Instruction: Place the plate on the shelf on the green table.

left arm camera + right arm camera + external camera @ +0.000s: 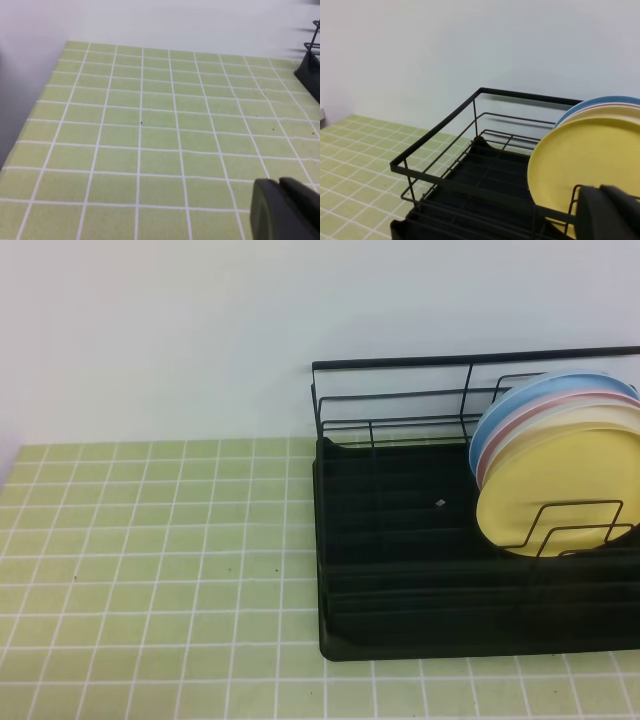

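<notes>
Green table (150, 570) bears shelf (400, 580), plate (560, 490).

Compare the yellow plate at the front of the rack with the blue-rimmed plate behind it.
The yellow plate is plain pale yellow all over; of the blue-rimmed plate only a light-blue edge shows. The yellow plate stands frontmost with its face in full view; the blue-rimmed plate stands rearmost, mostly hidden. Both stand on edge, leaning, in the black rack, and look alike in size.

The plate (590, 170) stands upright in the shelf (470, 180), in front of several others.
</notes>
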